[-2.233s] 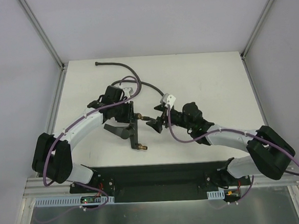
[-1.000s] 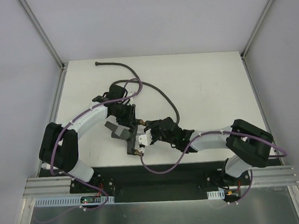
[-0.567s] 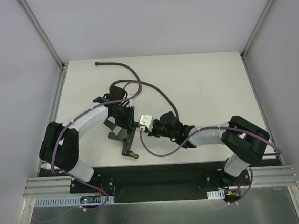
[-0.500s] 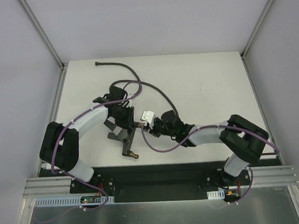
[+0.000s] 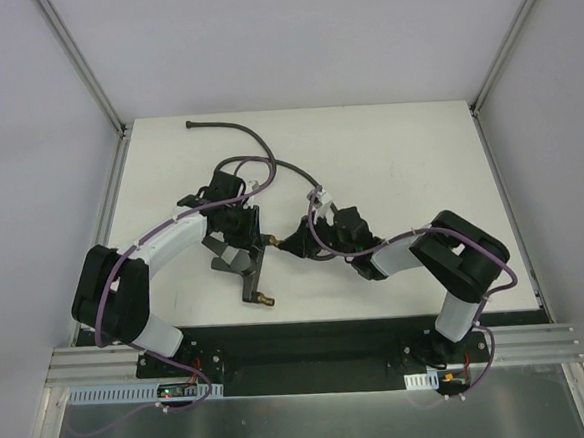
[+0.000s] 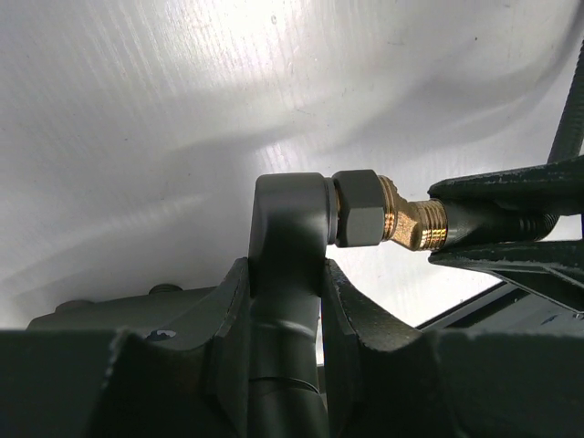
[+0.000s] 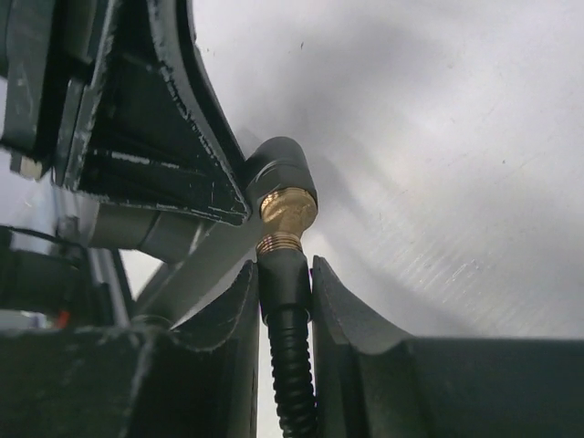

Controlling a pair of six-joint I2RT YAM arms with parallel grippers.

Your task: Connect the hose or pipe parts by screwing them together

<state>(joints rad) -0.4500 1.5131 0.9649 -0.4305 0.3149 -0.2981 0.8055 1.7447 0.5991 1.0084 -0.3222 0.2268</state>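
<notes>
**Hose end and fitting met, each clamped in a gripper**

The white table [image 5: 417, 140] carried the whole job. The left arm [image 5: 163, 243] curved in from its own side and the right arm [image 5: 445, 258] folded back toward the middle, so the two wrists faced each other near the table's centre. The long dark hose [image 5: 227, 126] trailed from the far left corner in a loose curve toward the right wrist. The forked fitting [image 6: 287, 228] sat between the arms, one brass-tipped leg pointing toward the near edge. The left gripper [image 6: 285, 274] was closed narrowly on the fitting's grey stem, both fingers pressed against it. The right gripper [image 7: 283, 283] pinched the hose's dark end sleeve just as tightly. The dark end sleeve touched the fitting's threaded brass end, in line with it; how far it was threaded on could not be told.
</notes>
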